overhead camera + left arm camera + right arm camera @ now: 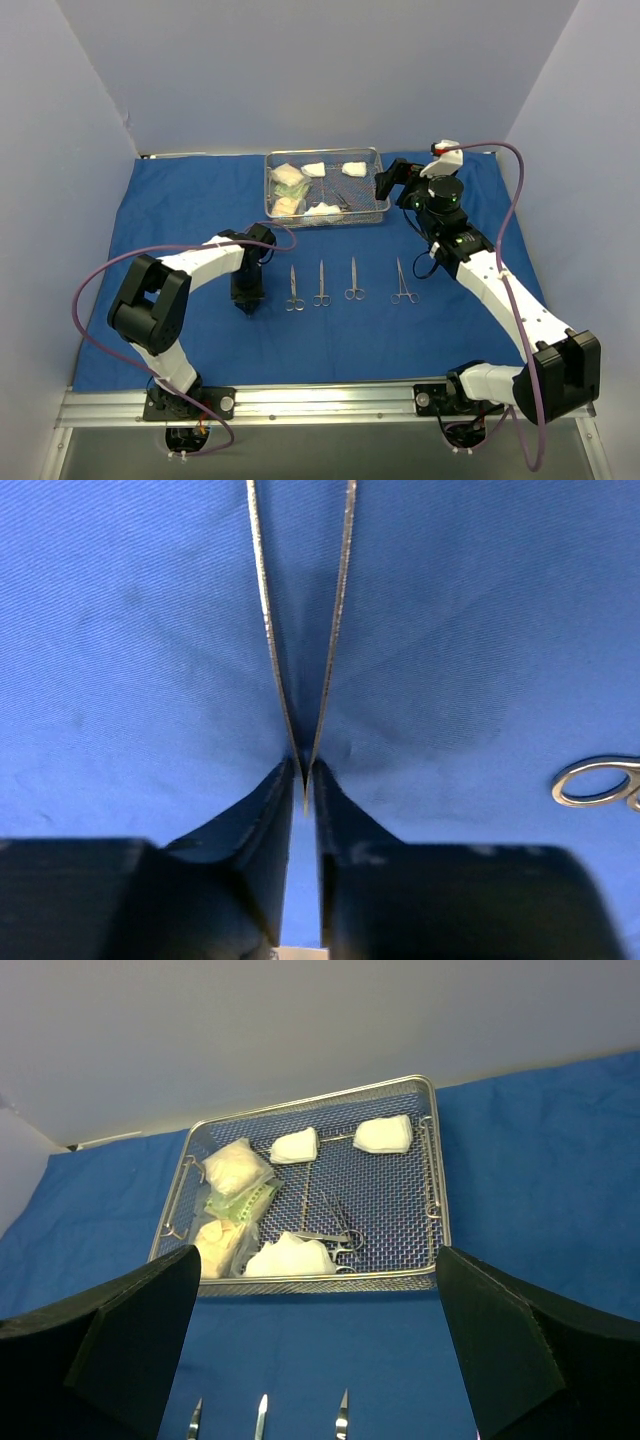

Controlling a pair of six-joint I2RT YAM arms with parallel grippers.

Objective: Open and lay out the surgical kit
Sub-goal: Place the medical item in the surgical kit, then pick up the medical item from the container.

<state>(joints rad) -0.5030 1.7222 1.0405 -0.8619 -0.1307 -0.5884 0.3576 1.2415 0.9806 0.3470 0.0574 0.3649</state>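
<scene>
Now laying out instruments: the left hand (247,300), narrowly parted, straddles thin steel tweezers (268,630) on the blue cloth drape (180,200); I cannot tell whether it grips them. The right hand (392,180), wide and empty, hovers beside the rectangular wire-mesh steel tray (400,1220). Next, likely a clean straight lift.

Our count of the laid-out kit

We count one blue cloth (180,200), one wire-mesh tray (395,1210), four ring-handled instruments (321,286) in a row on the cloth, and one pair of tweezers (268,630). In the tray we count three white gauze pads (383,1134) and three packets (235,1167) (two pale, one green). We cannot count the steel pieces (335,1232) lying there.
</scene>
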